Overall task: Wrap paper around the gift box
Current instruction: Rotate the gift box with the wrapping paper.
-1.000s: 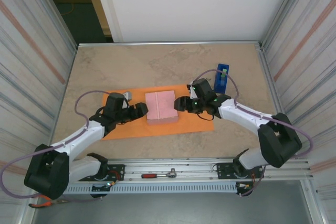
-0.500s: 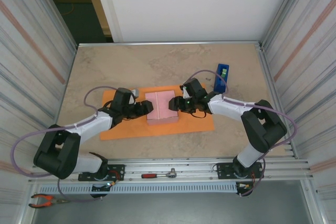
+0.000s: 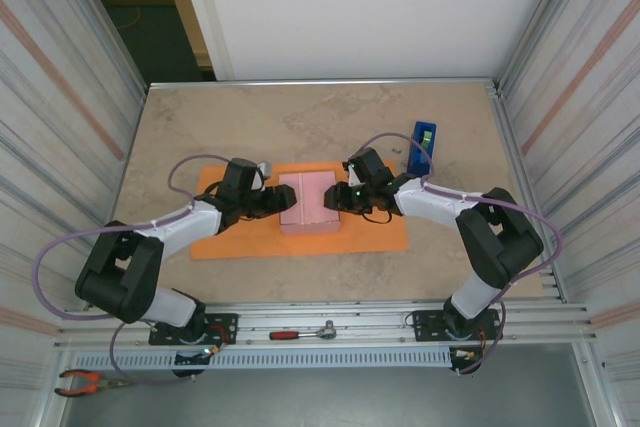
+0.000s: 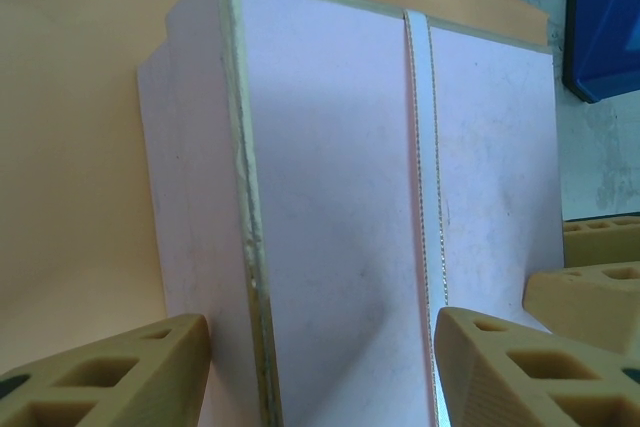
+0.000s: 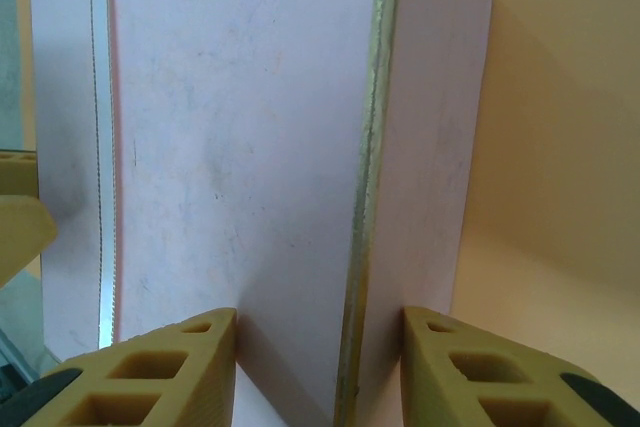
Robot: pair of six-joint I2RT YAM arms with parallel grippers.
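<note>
Positioning of the gift box (image 3: 308, 202) on the paper (image 3: 240, 242) is judged to be the step in hand: no edge of the orange sheet is lifted or folded yet. On the left, the left gripper (image 3: 278, 199) is set against the box's left end, its jaws partly open with that end between them; whether the box is actually pinched cannot be told. The pale pink box lies flat on the sheet, near the sheet's middle and close to its far edge, on the tabletop (image 3: 300, 127). At the right end the right gripper (image 3: 338, 197) is placed likewise, its jaws narrower about the box's edge, the grip again unclear. Next, the box is to be squared on the sheet, then released so a paper edge can be picked up. No writing is legible on the box or on the blue tape dispenser (image 3: 422, 147).
</note>
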